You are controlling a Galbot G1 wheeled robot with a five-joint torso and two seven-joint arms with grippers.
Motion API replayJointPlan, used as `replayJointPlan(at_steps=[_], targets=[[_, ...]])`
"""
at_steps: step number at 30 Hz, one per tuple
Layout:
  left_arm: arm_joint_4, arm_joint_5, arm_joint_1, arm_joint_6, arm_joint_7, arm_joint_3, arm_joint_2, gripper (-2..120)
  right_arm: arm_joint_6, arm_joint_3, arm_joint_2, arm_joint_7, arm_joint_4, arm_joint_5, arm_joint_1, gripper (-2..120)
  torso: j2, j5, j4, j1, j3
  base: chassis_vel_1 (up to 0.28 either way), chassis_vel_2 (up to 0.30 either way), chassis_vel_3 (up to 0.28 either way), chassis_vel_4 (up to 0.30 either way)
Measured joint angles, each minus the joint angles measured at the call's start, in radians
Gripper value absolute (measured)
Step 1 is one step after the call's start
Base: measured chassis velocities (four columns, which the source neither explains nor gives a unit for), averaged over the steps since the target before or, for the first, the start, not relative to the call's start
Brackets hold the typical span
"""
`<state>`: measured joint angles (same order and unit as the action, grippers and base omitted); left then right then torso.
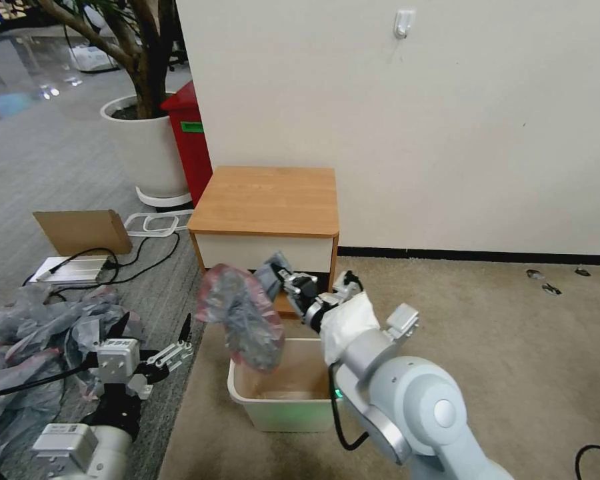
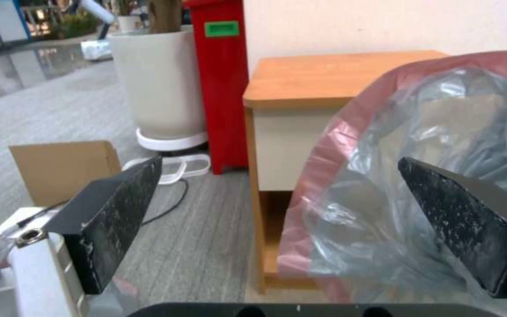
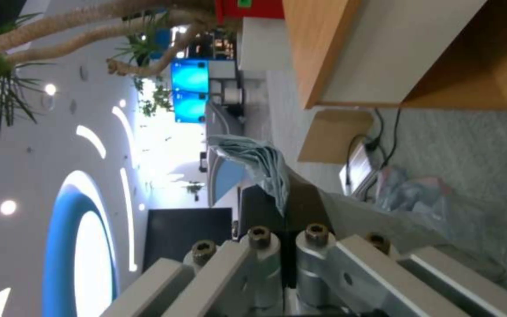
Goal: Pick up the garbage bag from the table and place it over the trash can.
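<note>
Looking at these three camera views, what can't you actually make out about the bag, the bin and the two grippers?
- Head view: the right end of the near rim of the trash can is hidden by the right arm.
- Head view: the garbage bag hangs bunched, so whether its mouth is open is unclear.
- Right wrist view: the right gripper pinches a fold; the rest of the bag is cut off.
- Left wrist view: the open left gripper sits near the bag; contact is unclear.
</note>
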<state>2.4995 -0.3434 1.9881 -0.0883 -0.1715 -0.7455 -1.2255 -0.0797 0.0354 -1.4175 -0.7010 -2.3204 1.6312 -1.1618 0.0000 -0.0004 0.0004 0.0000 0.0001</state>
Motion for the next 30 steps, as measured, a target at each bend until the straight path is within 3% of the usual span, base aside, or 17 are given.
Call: replayJointPlan(at_steps=[4, 13, 30], targets=[[0.000, -0.063, -0.013, 0.019, -0.001, -0.060, 0.023, 100, 0.012, 0.008, -0.015, -0.002, 0.008, 0.022, 0.017, 0, 0.000, 0.0001, -0.0005, 0.000, 0.000, 0.000, 0.000, 0.000, 0.000], [0.000, -0.096, -0.022, 0.022, -0.001, -0.076, 0.038, 100, 0.031, 0.015, -0.051, -0.023, 0.047, 0.036, 0.051, 0, 0.000, 0.0003, -0.0004, 0.000, 0.000, 0.000, 0.000, 0.000, 0.000], [0.001, -0.158, -0.046, 0.022, -0.013, -0.099, 0.081, 100, 0.072, 0.065, -0.190, -0.085, 0.086, 0.032, 0.062, 0, 0.000, 0.0003, -0.0004, 0.000, 0.000, 0.000, 0.000, 0.000, 0.000]])
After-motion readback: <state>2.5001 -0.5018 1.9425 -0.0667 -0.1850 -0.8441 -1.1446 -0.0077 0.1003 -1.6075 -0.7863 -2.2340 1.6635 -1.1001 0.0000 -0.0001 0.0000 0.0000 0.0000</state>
